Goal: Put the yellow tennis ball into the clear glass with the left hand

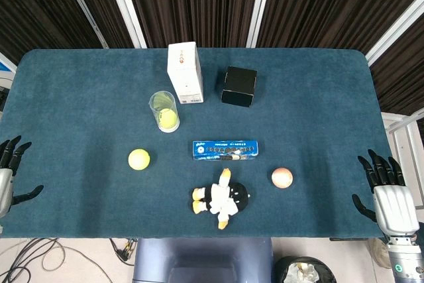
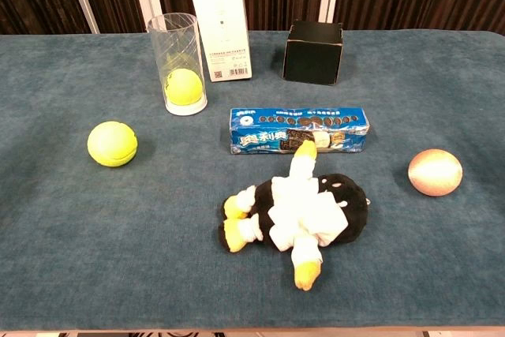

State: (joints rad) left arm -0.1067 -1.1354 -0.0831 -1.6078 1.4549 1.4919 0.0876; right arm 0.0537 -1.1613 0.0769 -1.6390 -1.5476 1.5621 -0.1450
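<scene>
Glass [image 2: 178, 63] upper left already holds one ball; my spread, empty left hand [image 1: 6, 175] might topple it adding the yellow tennis ball [image 2: 112, 144].

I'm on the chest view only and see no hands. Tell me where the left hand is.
Observer: The left hand sits at the table's left edge, fingers apart, holding nothing.
Operator: Report the right hand too.
Observer: The right hand is at the right edge near the front corner, fingers spread, empty as well.
Operator: Give me the left hand's line to the loose tennis ball.
Observer: In the head view the tennis ball lies to the right of that hand and slightly farther back, with only bare cloth between them; the clear glass stands beyond it with another yellow ball already inside.
</scene>
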